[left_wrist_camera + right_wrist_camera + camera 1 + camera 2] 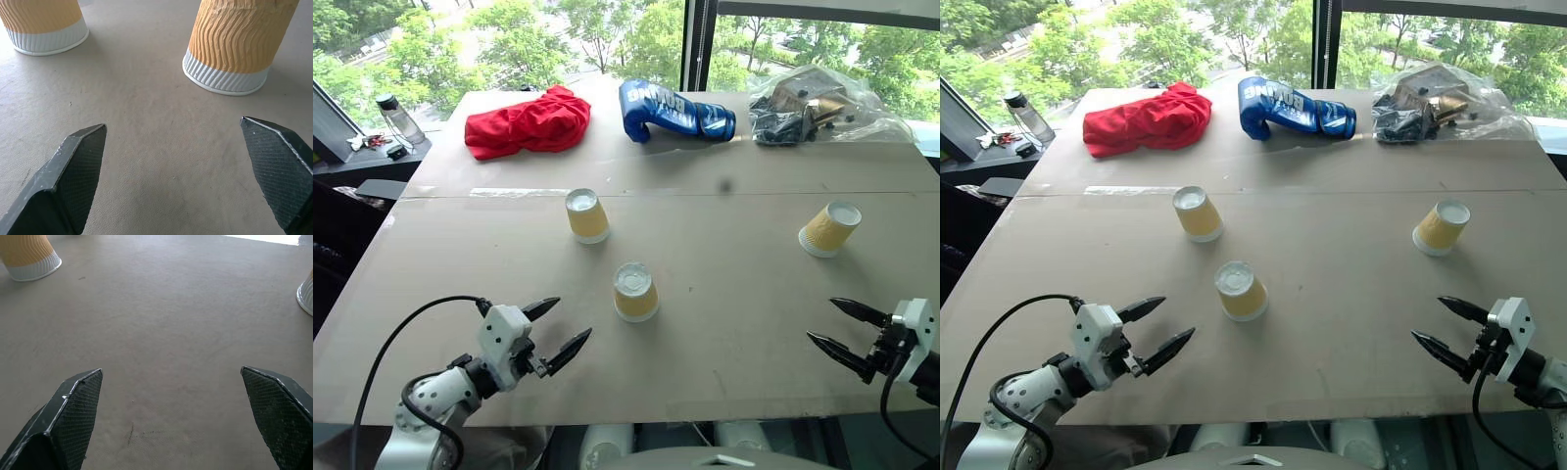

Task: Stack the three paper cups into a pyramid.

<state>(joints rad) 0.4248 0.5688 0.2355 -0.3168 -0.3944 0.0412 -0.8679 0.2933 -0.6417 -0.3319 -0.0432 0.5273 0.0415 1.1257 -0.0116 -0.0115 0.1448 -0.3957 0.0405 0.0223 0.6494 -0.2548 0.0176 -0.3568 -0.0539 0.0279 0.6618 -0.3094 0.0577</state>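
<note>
Three cups stand upside down and well apart on the table [724, 323]: the nearest cup [635, 292], a second cup [586, 215] behind it, and the far cup [829, 229] at right. The left gripper [558, 328] and right gripper [843, 328] are both spread and hold nothing. I think a hard squeeze may crush a light cup, or a finger may knock it over.

ribbed paper cups [635, 292], matt cardboard tabletop [734, 323]

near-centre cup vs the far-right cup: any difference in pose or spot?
The near-centre cup stands between the two grippers, closer to the left gripper; the far-right cup stands beyond the right gripper. The near-centre cup has another cup close behind it; the far-right cup stands alone. Shared: both upside down, white base up, tan ribbed walls, untouched.
</note>
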